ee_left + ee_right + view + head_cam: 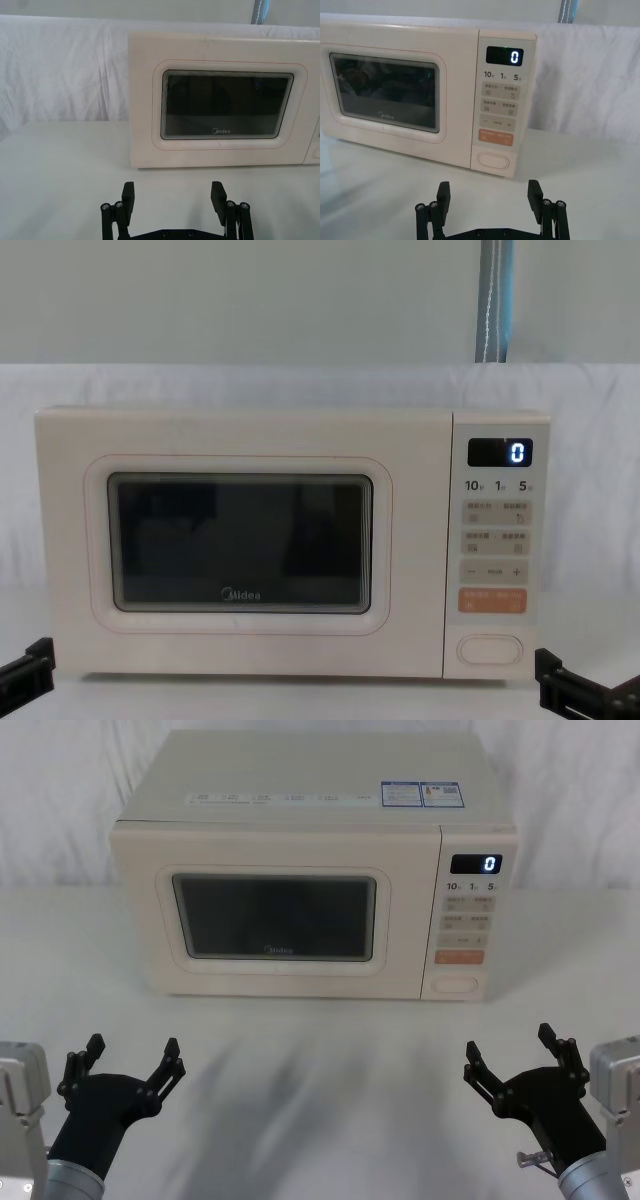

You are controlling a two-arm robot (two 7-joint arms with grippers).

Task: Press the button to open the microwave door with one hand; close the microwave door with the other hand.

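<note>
Both grippers hung low over the worktop (pixel 320 1060), well short of the microwave (pixel 300 820), and neither had started work. From the head view the left gripper (pixel 128 1058) sat at about 7 o'clock and the right gripper (pixel 515 1055) at about 5 o'clock, each with its fingers spread wide and nothing between them — released, touching nothing.

The microwave stood at 12 o'clock, square to the robot, its display (pixel 476 864) reading "0". The microwave door (pixel 275 915) lay flush with the front, fully closed, its dark window facing forward. The button (pixel 455 985) — the wide cream oval at the foot of the key panel, directly under the orange key (pixel 459 958) — sat at roughly 1 o'clock, nearly straight ahead of the right gripper, and showed in the right wrist view just beyond the open fingers.

I judged the task to be at its very first step: the button unpressed, the door not yet opened. The next move would seem to call for the right gripper to travel forward and set one fingertip squarely on the oval without brushing the orange key above it. The left gripper, facing the door, looked well placed to push the door shut once it had swung open.
</note>
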